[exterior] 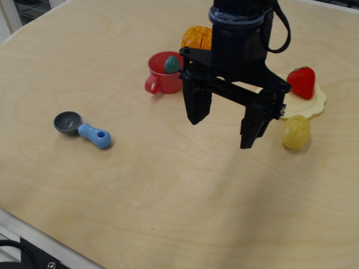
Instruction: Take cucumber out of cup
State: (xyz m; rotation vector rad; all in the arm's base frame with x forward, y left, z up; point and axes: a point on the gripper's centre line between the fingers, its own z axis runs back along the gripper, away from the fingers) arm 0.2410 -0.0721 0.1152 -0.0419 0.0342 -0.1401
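The cucumber (171, 65) stood inside the cup (163, 73), its rounded teal-green end poking up above the rim and leaning toward the cup's right side. The cup was red, sat upright on the desk (168, 190), and had its loop handle turned toward the lower left. Just behind the cup, toward the right, lay an orange toy (196, 37), partly hidden by the arm. The gripper (224, 126) hung in the air to the right of the cup and a little nearer the camera, its two black fingers (197, 106) spread wide apart with nothing between them; it touched neither the cup nor the cucumber. The left finger was close beside the cup, while the right one pointed down near a yellow lemon-like toy (295, 132) resting on the desk. Behind that toy, a red strawberry (302, 82) sat on a pale cream-coloured flat piece (314, 103), near the desk's right edge. Well apart from all this, on the left side of the desk, lay a grey scoop (81, 129) with a blue handle, its bowl facing up and the handle pointing toward the lower right. The desk was of light wood with a visible grain, and a metal frame showed at the lower left corner.
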